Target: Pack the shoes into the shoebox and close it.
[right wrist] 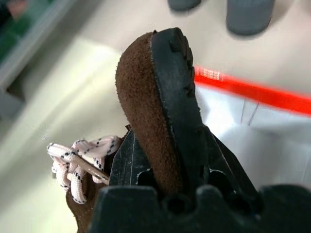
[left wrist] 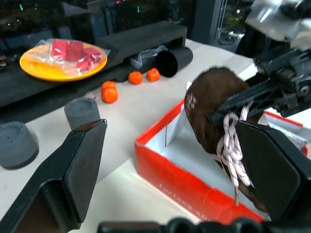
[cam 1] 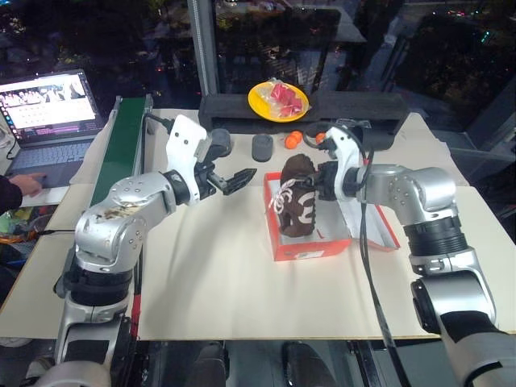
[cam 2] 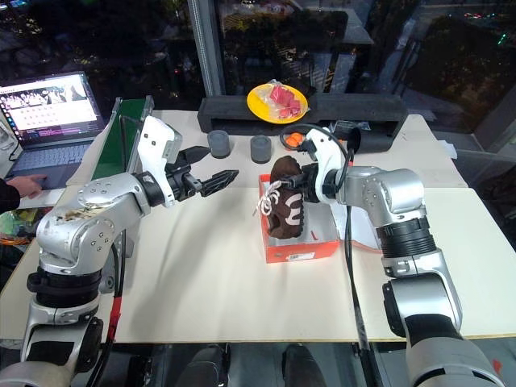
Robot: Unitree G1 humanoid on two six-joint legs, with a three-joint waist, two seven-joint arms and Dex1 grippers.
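The orange-red shoebox point(cam 1: 305, 246) stands open in the middle of the table, white inside, its lid point(cam 1: 380, 230) folded out to the right. A dark-brown fuzzy shoe point(cam 1: 296, 197) with cream laces and a white patch stands tilted, toe up, inside the box. My right gripper point(cam 1: 326, 179) is shut on its upper end; the right wrist view shows the black sole and brown edge point(right wrist: 150, 92) pinched between the fingers. My left gripper point(cam 1: 235, 181) hovers open left of the box, level and pointing at the shoe point(left wrist: 209, 102), nothing between its fingers point(left wrist: 73, 170).
A long black foam tray point(cam 1: 355, 106) at the back carries a yellow plate point(cam 1: 277, 100) of bagged red pieces. Two grey cylinders point(cam 1: 263, 147), small orange pieces point(cam 1: 293, 139) and a black cup point(left wrist: 172, 60) lie before it. A green rail point(cam 1: 125, 145), laptop point(cam 1: 48, 105) and person's hand point(cam 1: 24, 185) are left.
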